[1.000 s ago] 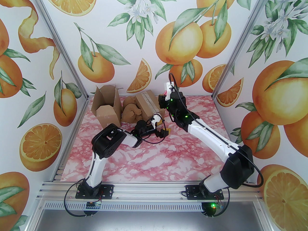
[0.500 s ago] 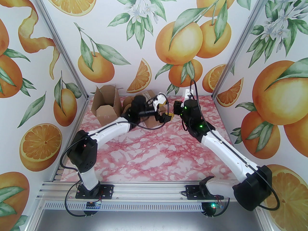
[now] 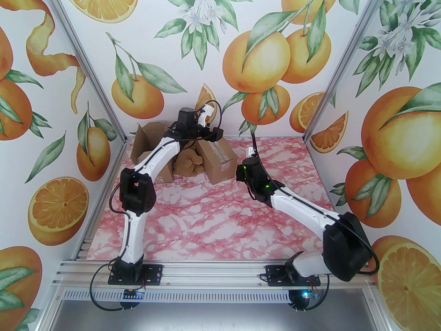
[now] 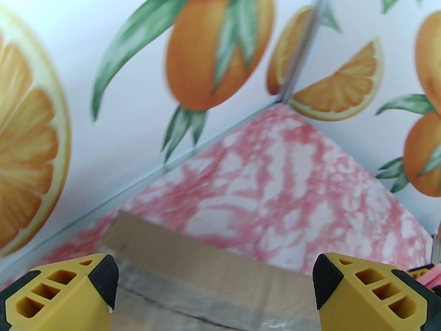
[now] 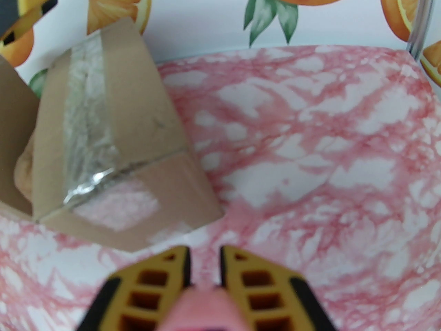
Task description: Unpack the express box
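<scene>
A small cardboard box [image 3: 218, 160] sealed with clear tape stands at the back of the table; its taped top [image 5: 86, 116] faces me in the right wrist view. My left gripper [image 3: 217, 134] hovers just above it, open, with the fingertips [image 4: 106, 281] wide apart over the tape [image 4: 179, 288]. My right gripper [image 3: 239, 173] sits low beside the box's near right corner. In the right wrist view this gripper [image 5: 205, 253] is shut on a pink object [image 5: 203, 309], and it stays a short way off the box.
A larger open cardboard box [image 3: 151, 150] with raised flaps stands at the back left. Crumpled brown paper [image 3: 187, 162] lies between the two boxes. The back wall is close behind them. Pink marbled tabletop [image 3: 220, 226] stretches toward the arm bases.
My left arm swung from mid-table up and back to hover over the taped box. The right arm moved toward the front on the box's right side and dropped to its near right.
</scene>
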You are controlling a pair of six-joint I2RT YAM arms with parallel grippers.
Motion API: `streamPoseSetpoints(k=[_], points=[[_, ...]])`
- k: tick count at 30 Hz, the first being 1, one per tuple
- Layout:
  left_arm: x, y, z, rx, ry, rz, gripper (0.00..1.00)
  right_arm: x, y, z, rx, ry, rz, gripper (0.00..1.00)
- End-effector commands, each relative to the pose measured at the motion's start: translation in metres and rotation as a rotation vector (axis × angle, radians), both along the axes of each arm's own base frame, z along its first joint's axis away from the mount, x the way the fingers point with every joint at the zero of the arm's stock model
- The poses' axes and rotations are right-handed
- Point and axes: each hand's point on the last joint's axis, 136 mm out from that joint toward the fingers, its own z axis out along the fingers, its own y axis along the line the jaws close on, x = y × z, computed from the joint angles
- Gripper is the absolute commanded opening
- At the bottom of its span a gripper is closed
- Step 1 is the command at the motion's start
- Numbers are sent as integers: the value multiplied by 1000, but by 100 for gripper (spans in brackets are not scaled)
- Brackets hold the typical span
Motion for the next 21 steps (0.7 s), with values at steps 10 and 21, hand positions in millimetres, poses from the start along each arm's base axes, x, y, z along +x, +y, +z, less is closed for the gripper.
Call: streamPoseSetpoints(k=[10,21], points=[[23,36,-53,-36,179,-51,98,66,16,-8,70,-16,-28,0],[-21,33,-40,-120,256,-166,95,89,-4,-3,44,-26,-72,0]])
